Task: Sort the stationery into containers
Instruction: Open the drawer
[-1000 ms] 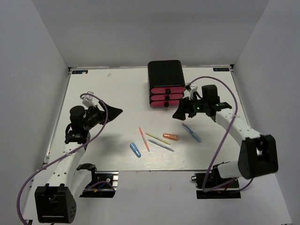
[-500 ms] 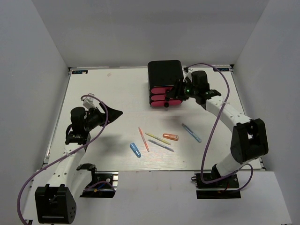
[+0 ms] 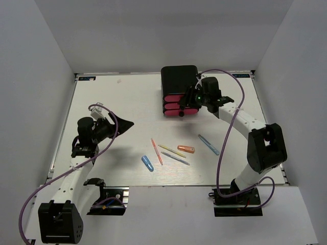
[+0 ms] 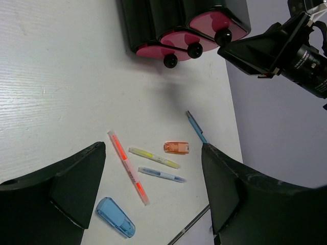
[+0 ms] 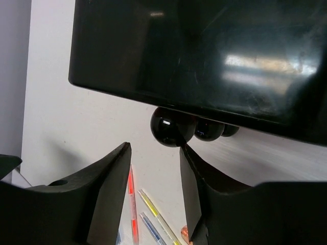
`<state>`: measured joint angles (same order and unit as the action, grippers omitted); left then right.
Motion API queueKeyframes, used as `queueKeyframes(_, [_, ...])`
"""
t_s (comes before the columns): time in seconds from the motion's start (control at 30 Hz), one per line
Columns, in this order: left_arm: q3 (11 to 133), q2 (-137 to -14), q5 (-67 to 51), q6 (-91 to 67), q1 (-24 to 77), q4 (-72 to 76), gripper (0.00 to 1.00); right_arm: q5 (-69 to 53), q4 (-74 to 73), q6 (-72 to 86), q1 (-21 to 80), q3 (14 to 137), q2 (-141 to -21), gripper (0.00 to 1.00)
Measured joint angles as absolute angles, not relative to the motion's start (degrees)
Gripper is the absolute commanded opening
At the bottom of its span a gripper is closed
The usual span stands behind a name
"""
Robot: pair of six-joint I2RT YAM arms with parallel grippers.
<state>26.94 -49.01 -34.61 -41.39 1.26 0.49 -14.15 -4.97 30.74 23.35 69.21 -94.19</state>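
Top external view: the black box stands at the far middle of the table, and its three pink drawers face the near edge. The right gripper is at their right side. Six pens lie mid-table. The stubby blue pen is slanted, and the thin pink pen points almost near-to-far. The yellow pen and grey-blue pen lie parallel, slanting left to right. The stubby orange pen lies left-right, and the light-blue pen lies slanted, apart on the right. The left gripper hangs over the left half. The labels at the far corners are too small to read.

Left wrist view: its fingers are wide apart and hold nothing. Beyond them lie the pens and three black knobs.

Right wrist view: its fingers are apart. The nearest knob sits just beyond the gap; whether a finger touches it I cannot tell.
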Motion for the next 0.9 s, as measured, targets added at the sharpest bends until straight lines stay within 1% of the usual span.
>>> queueKeyframes(0.27, [26.94, -48.62, -34.44, -41.39, 1.26, -0.03, 0.85, -11.97, -4.91, 31.11, 23.64, 70.57, -96.2, 0.52])
queueKeyframes(0.5, [26.92, -48.12, -34.02, -41.39, 1.26, -0.21, 0.85, -10.35, -4.89, 31.07, 23.64, 71.11, -97.32, 0.52])
queueKeyframes(0.53, [26.92, -48.1, -33.91, -41.39, 1.26, -0.19, 0.85, -10.2, -4.86, 31.07, 23.64, 71.18, -97.32, 0.54])
queueKeyframes(0.83, [26.63, -48.1, -33.65, -41.36, 1.26, -0.19, 0.85, -8.91, -4.19, 30.89, 23.64, 73.54, -98.39, 0.54])
queueKeyframes(0.9, [26.63, -48.1, -33.65, -41.39, 1.26, -0.19, 0.85, -8.82, -4.19, 30.83, 23.64, 73.65, -98.56, 0.47])
